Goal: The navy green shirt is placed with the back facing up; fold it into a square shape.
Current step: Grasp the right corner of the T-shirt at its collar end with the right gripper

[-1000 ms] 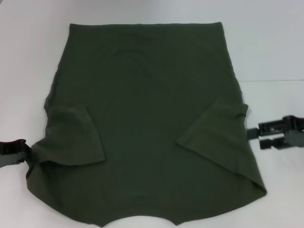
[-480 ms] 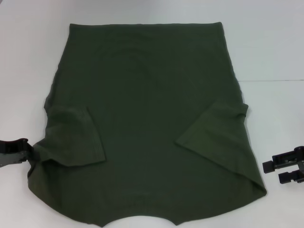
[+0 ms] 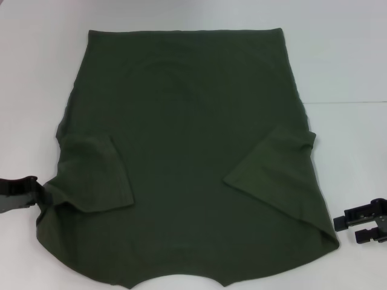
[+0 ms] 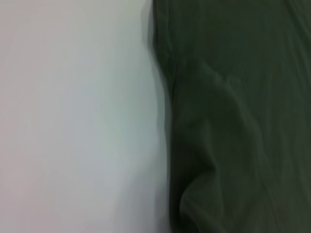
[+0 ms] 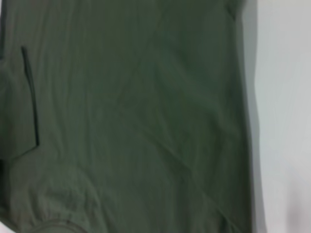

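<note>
The navy green shirt lies flat across the white table, with both short sleeves folded inward onto the body. My left gripper is at the shirt's left edge beside the folded left sleeve, shut, its tips right at the fabric. My right gripper stands open on the table just off the shirt's near right corner, apart from the cloth. In the left wrist view the shirt's edge lies against bare table. The right wrist view is mostly filled by shirt fabric.
White table surface surrounds the shirt on the left, far side and right. A faint seam in the table runs along the right. The shirt's collar cut-out sits at the near edge of the head view.
My right gripper has moved from beside the folded right sleeve toward the near edge, to the shirt's near right corner. The left gripper edged slightly toward the shirt. The shirt has not moved.
</note>
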You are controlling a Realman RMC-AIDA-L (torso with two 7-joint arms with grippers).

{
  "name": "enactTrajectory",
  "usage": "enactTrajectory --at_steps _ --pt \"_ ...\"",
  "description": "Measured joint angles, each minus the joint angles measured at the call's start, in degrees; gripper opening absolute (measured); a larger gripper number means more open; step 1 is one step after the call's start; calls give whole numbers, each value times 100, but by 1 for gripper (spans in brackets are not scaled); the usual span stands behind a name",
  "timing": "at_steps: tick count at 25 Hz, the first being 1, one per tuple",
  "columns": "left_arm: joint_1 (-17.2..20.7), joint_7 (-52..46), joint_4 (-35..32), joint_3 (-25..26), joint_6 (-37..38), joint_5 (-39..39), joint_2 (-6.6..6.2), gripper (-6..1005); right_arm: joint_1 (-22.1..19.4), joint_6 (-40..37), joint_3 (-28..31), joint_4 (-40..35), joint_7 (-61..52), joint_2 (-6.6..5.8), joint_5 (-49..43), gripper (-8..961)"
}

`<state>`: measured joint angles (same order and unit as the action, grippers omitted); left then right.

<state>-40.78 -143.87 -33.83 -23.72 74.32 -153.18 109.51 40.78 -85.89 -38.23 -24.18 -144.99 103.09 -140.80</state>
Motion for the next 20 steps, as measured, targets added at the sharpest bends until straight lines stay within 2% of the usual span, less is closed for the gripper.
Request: enactTrajectory --at_steps 11,20 --pt "-15 -1 -1 -17 -40 77 9 5 34 380 -153 54 124 187 0 778" --pt "-18 -1 -1 -2 -46 78 17 3 60 526 -216 63 150 280 0 778"
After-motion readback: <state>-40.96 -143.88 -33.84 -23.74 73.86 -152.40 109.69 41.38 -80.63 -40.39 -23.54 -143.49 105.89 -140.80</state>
